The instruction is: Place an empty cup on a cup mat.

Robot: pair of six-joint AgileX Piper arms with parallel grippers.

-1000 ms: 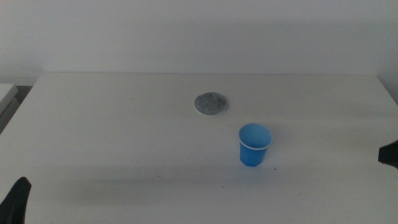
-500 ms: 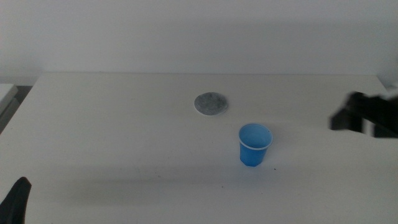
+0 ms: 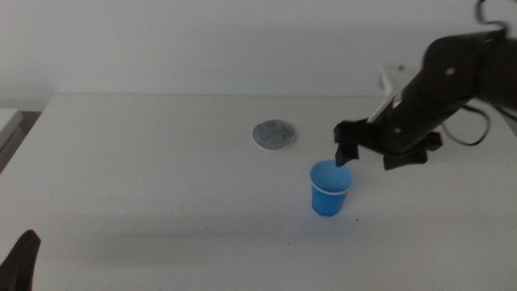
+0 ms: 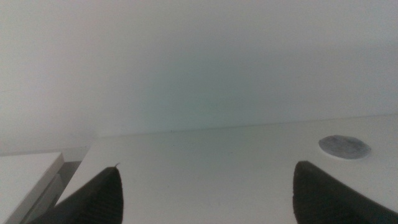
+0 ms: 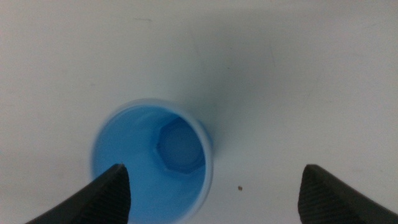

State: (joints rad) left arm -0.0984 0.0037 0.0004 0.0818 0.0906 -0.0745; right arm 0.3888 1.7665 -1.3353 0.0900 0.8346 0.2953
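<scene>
The blue cup (image 3: 331,188) stands upright on the white table (image 3: 161,178), empty, right of centre. The right wrist view looks straight down into the cup (image 5: 155,163). The speckled grey cup mat (image 3: 275,135) lies flat behind and to the left of the cup, apart from it. It also shows far off in the left wrist view (image 4: 344,147). My right gripper (image 3: 346,152) hangs just above the cup's far right rim, jaws wide open (image 5: 211,196), holding nothing. My left gripper (image 3: 20,263) waits at the near left corner, jaws open (image 4: 205,199).
The table's left edge and a pale surface (image 3: 8,121) beyond it lie at far left. A plain white wall (image 3: 242,40) stands behind the table. The right arm's dark body and cables (image 3: 452,73) reach in over the table's right side.
My right arm has swung in from the right edge to above the cup. The cup, the mat and the left gripper have not moved.
</scene>
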